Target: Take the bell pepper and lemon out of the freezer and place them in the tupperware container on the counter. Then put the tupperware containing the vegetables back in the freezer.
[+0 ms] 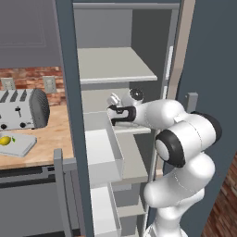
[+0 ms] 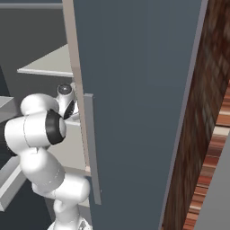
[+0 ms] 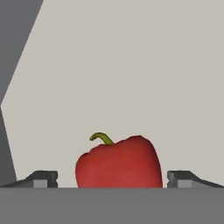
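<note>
From the hand view I see the pepper (image 3: pixel 118 162) straight ahead: a glossy red, rounded, slightly lobed body with a short curved green stem, sitting on a flat, matte pale grey surface inside the freezer (image 1: pixel 120 69). It lies between my two dark finger tips (image 3: pixel 42 179), which stand spread wide on either side with a gap to each, so the gripper (image 3: pixel 113 180) is released and grasps nothing.

In the left base view the smooth white arm reaches left into the freezer's light grey interior, the hand at a pale bin fixed to the inside of the open left door, boxy and thin-walled. Flat grey shelves sit above it. The freezer's other slab door (image 2: pixel 134 103), dark blue-grey, stands open on the right.

Far left, on the tan wood-grain counter (image 1: pixel 51 139), the lemon (image 1: pixel 5 140), small, yellow and round with a green leaf, lies in the tupperware (image 1: pixel 21 147), a shallow pale rectangular tray. Behind it stands a silvery toaster (image 1: pixel 23 109) with a rounded dark end, against a red brick wall (image 1: pixel 32 76).
</note>
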Controlling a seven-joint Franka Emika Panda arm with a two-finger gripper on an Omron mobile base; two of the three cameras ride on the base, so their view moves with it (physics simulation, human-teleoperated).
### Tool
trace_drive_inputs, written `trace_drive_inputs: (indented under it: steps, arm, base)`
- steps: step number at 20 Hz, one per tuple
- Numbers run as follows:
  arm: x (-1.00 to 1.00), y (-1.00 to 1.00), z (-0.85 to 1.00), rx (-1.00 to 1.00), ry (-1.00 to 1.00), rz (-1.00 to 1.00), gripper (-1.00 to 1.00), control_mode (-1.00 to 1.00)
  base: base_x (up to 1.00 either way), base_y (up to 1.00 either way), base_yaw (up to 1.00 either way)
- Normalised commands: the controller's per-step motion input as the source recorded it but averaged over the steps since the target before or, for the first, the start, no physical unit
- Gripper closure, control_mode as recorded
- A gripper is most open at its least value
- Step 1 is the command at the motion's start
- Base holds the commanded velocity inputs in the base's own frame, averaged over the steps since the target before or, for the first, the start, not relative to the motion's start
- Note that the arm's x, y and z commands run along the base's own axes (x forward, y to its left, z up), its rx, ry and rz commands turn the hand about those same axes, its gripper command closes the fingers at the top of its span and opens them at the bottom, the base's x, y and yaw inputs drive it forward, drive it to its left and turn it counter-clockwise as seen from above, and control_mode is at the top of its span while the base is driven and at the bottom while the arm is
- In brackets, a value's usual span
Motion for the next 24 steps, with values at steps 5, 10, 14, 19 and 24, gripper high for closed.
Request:
trace_drive_inputs:
  steps: [5, 10, 14, 19, 24]
  arm:
    - [0.17, 0.00, -0.08, 0.00, 0.00, 0.00, -1.00, -1.00]
    - [0.22, 0.02, -0.15, 0.00, 0.00, 0.00, -1.00, -1.00]
    - [0.21, 0.05, -0.18, 0.00, 0.00, 0.00, -1.00, -1.00]
    - [0.01, 0.19, -0.25, -0.01, 0.00, 0.01, -1.00, -1.00]
    - [0.00, 0.26, -0.31, -0.01, 0.00, 0.03, -1.00, -1.00]
  base:
    - [0.00, 0.00, 0.00]
    - [0.00, 0.00, 0.00]
    - [0.00, 0.00, 0.00]
    - [0.00, 0.00, 0.00]
    - [0.00, 0.00, 0.00]
